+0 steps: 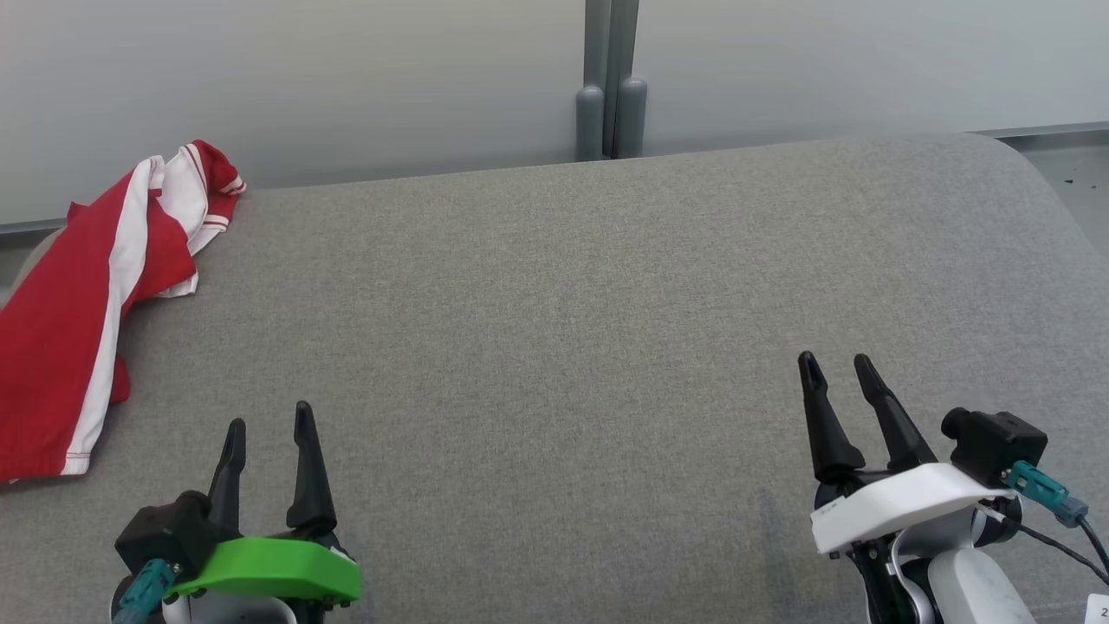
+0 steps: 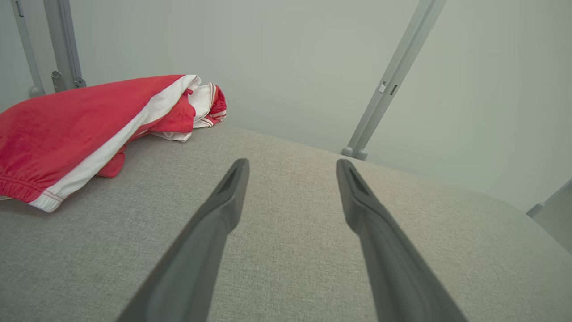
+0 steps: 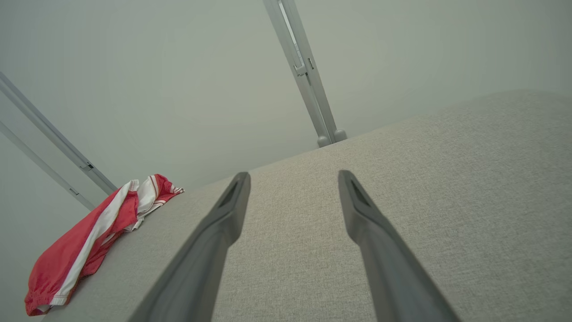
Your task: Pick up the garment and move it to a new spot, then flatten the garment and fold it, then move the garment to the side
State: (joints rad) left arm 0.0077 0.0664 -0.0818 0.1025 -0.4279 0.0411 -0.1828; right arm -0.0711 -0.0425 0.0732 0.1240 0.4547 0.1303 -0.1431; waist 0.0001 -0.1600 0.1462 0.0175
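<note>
The garment (image 1: 78, 312) is red with white stripes and lies crumpled at the far left edge of the grey cloth-covered table (image 1: 563, 329). It also lies at the left in the left wrist view (image 2: 80, 129) and far off at the lower left in the right wrist view (image 3: 89, 241). My left gripper (image 1: 269, 416) hovers open at the lower left, to the right of the garment and apart from it, nothing between its fingers (image 2: 223, 214). Open and empty as well, my right gripper (image 1: 836, 364) sits over the table at the lower right, fingers (image 3: 362, 214) spread.
A pale wall with a grey vertical post (image 1: 611, 78) runs behind the table's far edge. The table's right corner is rounded (image 1: 1031, 173), with floor beyond it. Bare grey cloth stretches between the two grippers.
</note>
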